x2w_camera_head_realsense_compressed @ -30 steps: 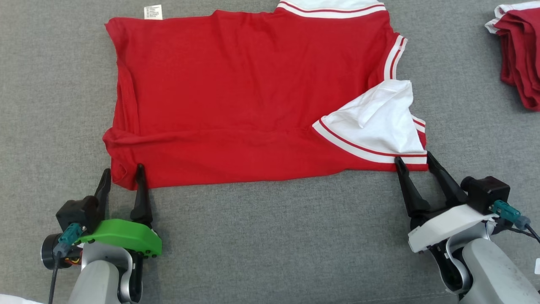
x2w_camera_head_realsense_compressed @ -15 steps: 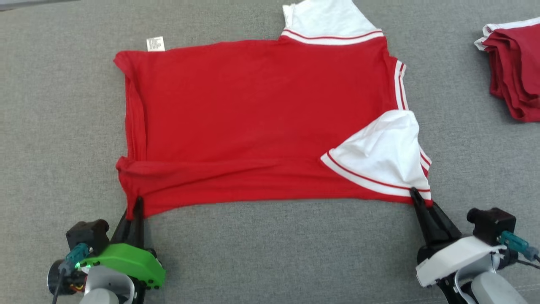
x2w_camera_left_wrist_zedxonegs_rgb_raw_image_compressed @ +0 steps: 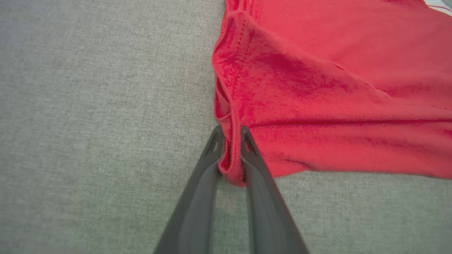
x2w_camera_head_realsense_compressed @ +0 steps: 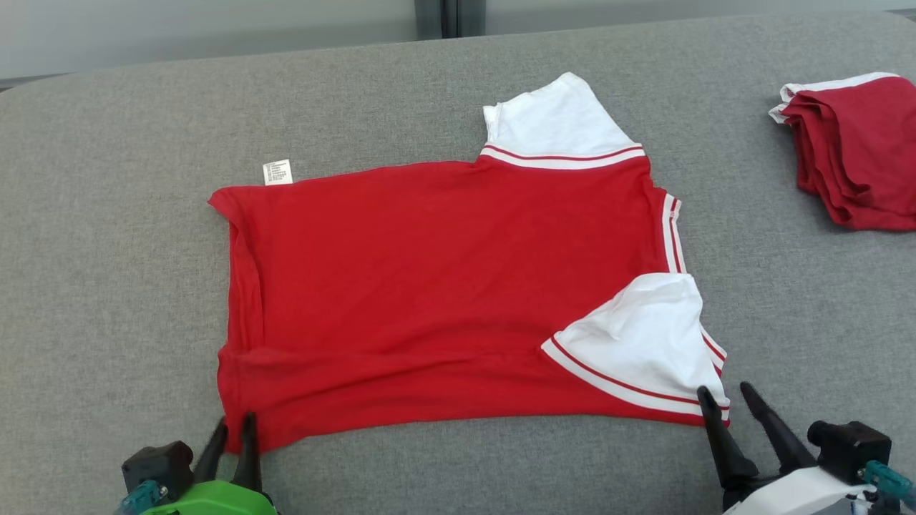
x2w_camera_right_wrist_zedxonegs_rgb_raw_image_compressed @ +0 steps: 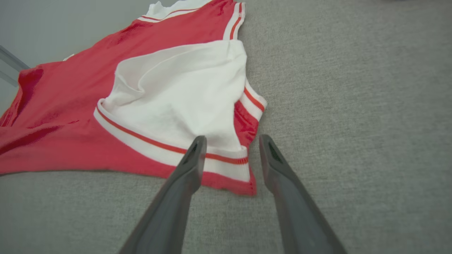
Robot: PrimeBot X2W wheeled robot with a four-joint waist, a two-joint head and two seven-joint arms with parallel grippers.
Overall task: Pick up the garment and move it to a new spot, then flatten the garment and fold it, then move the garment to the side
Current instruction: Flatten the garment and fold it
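While lying spread flat on the grey surface (x2w_camera_head_realsense_compressed: 107,286), the garment (x2w_camera_head_realsense_compressed: 444,286), a red shirt with white sleeves, is taking up the middle of the head view, hem end toward the robot's left, sleeves toward its right. Left gripper (x2w_camera_head_realsense_compressed: 234,429) is sitting at the near left corner of the shirt, fingers narrow and pinching the hem corner. In the left wrist view the left gripper (x2w_camera_left_wrist_zedxonegs_rgb_raw_image_compressed: 230,135) is squeezing a fold of the garment (x2w_camera_left_wrist_zedxonegs_rgb_raw_image_compressed: 335,70) between its two tips, cloth bunching a little there. White care label (x2w_camera_head_realsense_compressed: 278,172) is sticking out at the far left corner. Far sleeve (x2w_camera_head_realsense_compressed: 554,118) is lying flat, pointing away from the robot. Near sleeve (x2w_camera_head_realsense_compressed: 637,343) is lying turned over onto the red body, slightly puffed. Right gripper (x2w_camera_head_realsense_compressed: 724,397) is sitting at the near right corner, fingers spread wide and holding nothing. In the right wrist view the right gripper (x2w_camera_right_wrist_zedxonegs_rgb_raw_image_compressed: 231,141) is straddling that corner of the garment (x2w_camera_right_wrist_zedxonegs_rgb_raw_image_compressed: 63,106), one finger crossing the striped cuff of the near sleeve (x2w_camera_right_wrist_zedxonegs_rgb_raw_image_compressed: 176,95), the other over bare surface; can't tell if either is touching cloth. Folded red pile (x2w_camera_head_realsense_compressed: 859,150) is lying at the far right, well apart
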